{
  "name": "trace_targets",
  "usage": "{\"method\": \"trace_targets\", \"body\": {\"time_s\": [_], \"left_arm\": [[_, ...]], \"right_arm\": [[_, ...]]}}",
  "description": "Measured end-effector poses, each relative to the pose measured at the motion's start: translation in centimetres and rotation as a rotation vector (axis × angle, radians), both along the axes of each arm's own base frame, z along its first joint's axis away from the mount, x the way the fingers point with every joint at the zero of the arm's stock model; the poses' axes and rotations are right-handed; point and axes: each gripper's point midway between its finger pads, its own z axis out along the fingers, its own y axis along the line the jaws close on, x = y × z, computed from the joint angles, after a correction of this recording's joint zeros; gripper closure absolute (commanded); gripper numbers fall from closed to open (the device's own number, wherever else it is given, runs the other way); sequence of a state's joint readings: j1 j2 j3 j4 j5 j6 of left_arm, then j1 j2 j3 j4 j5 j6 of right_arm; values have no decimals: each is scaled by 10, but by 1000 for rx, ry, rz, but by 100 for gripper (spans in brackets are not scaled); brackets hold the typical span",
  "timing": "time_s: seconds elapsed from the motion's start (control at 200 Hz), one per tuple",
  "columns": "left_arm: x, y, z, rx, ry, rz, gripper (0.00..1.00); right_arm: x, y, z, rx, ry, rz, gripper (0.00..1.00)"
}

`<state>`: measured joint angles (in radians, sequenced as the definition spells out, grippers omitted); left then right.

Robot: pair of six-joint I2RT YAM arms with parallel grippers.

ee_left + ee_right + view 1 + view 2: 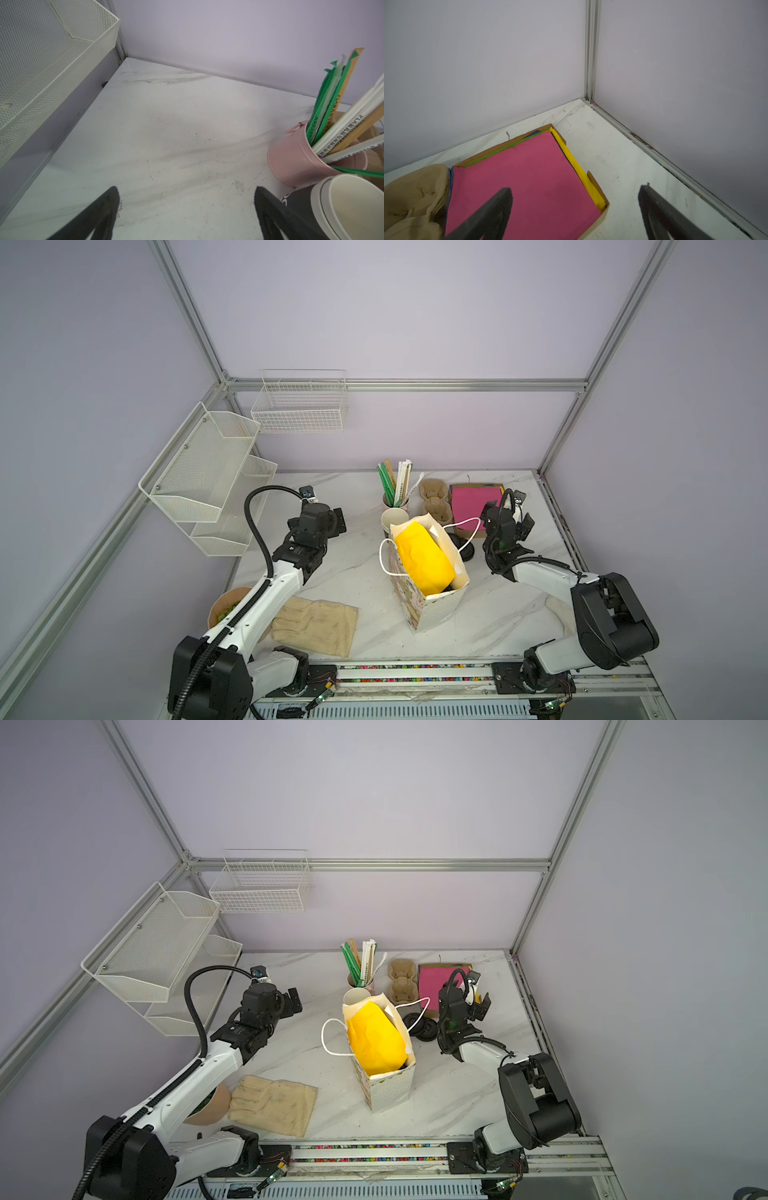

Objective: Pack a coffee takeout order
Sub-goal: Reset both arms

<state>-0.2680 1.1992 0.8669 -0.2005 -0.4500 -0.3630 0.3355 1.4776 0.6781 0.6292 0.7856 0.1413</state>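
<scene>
Now left gripper (186,189) and right gripper (575,187) are seen spread, empty; the yellow paper sheet (422,560) is lodged in the bag (436,608) mid-frame, between them (left seemingly nearer), long axis upper-left to lower-right.

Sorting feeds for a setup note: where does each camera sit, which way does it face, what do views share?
Top views: high over the front edge, looking down the table toward the back wall; both arms show.
Left wrist: behind the left gripper, facing the back left corner; open jaws show.
Right wrist: behind the right gripper, facing the back right corner; open jaws show.
Shared: straw pot, left wrist and top views; pink sheet, right wrist and top views.
</scene>
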Motion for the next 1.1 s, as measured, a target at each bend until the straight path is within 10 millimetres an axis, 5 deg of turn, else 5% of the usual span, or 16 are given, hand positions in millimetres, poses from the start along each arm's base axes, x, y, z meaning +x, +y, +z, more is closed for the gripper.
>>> {"method": "trace_targets", "body": {"time_s": [0.37,0.64,0.82,1.1], "left_arm": [[9,55,-36,57,3,141,0],[1,91,-57,91,-61,196,0],[1,97,-83,134,-79,176,0],[5,86,-133,163,-71,77,0]], "right_arm": [[14,10,-43,-79,24,154,3],[-4,-7,-82,-98,7,188,3],[-1,-24,-81,-68,-45,176,3],[8,-20,-69,-54,-88,201,3]]}}
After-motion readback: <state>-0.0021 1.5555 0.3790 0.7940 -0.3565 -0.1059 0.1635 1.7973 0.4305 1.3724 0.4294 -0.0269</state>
